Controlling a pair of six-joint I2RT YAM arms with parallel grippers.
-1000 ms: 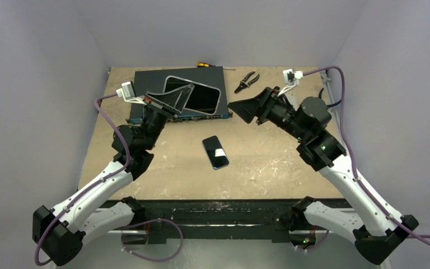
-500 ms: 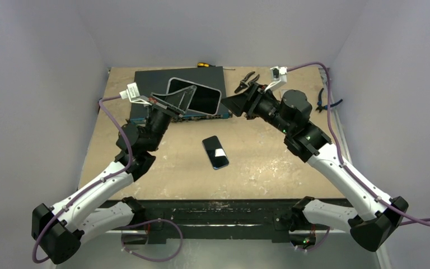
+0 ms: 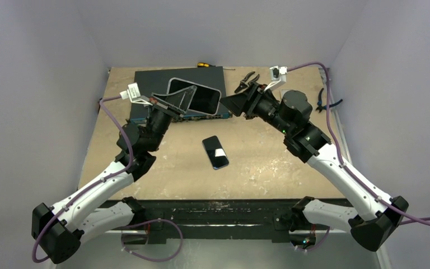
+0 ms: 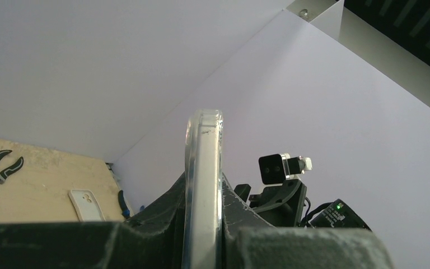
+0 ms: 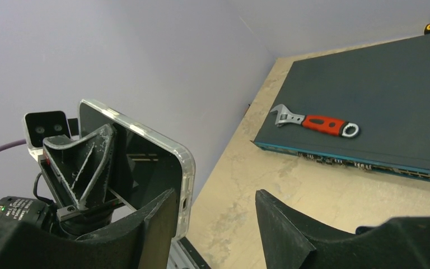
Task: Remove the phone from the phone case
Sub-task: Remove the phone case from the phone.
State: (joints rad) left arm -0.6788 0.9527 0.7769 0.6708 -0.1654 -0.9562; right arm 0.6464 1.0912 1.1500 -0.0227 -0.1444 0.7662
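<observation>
My left gripper point(image 3: 179, 100) is shut on a clear-rimmed phone case point(image 3: 197, 96) and holds it up on edge over the back of the table. In the left wrist view the case point(image 4: 203, 168) stands edge-on between the fingers of the left gripper point(image 4: 203, 188). Its face point(image 5: 140, 162) looks dark, and I cannot tell whether anything sits inside. A black phone point(image 3: 215, 151) lies flat, screen up, mid-table, apart from the case. My right gripper point(image 3: 236, 105) is open just right of the case's corner. Nothing is between the fingers of the right gripper point(image 5: 215, 224).
A dark flat box point(image 3: 145, 78) lies at the back under the case, with a red-handled wrench point(image 5: 313, 122) on it. Pliers point(image 3: 247, 81) and a screwdriver point(image 3: 204, 65) lie at the back. Blue-handled pliers point(image 3: 327, 103) and a white case point(image 4: 87, 204) lie at the right.
My right arm swung left and forward toward the held case, and its jaws narrowed somewhat. The left arm turned the case slightly. The phone on the table has not moved.
</observation>
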